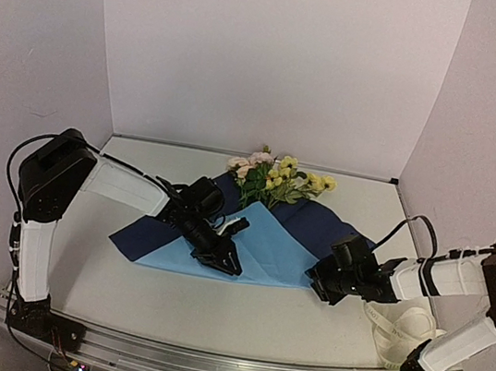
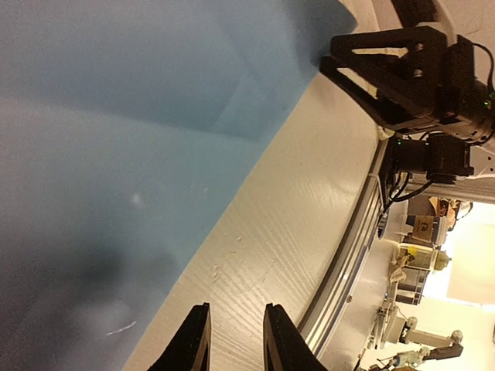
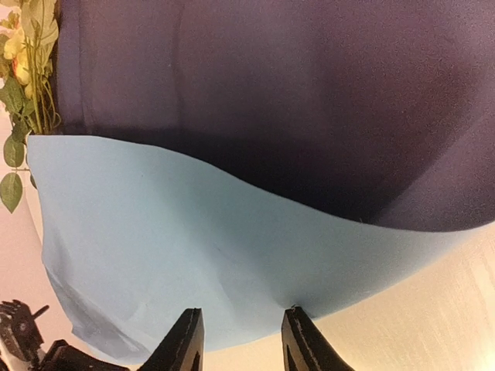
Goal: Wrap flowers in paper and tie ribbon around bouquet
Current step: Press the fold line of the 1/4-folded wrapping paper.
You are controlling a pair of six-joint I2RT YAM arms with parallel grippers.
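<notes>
Top external view first, biggest stuff down. The white table (image 1: 164, 308) takes up most of the shot, and the paper (image 1: 267, 244) lies spread in the middle of it. It's not flat. A bright blue flap is folded over the near side, and the darker reverse shows along the far-right part and at the left corner.

The flowers (image 1: 279, 179) lie at the far edge of the paper. The pink and yellow heads poke out past it and the stems run in under the bright blue flap. No cone shape so far, just a loose fold.

The ribbon (image 1: 398, 334) sits in a cream heap over on the right, under the right arm and apart from the paper.

The left gripper (image 1: 229, 265) is low over the near edge of the bright flap. On the left wrist cam its jaws have a narrow gap with only bare table showing between them, so it's let go and holds nothing.

The right gripper (image 1: 315, 287) is at the paper's right edge. On the right wrist cam its fingers (image 3: 189, 336) are spread with the flap's edge right at the tips. They're not pinched on it, and I can't tell if one tip touches.
</notes>
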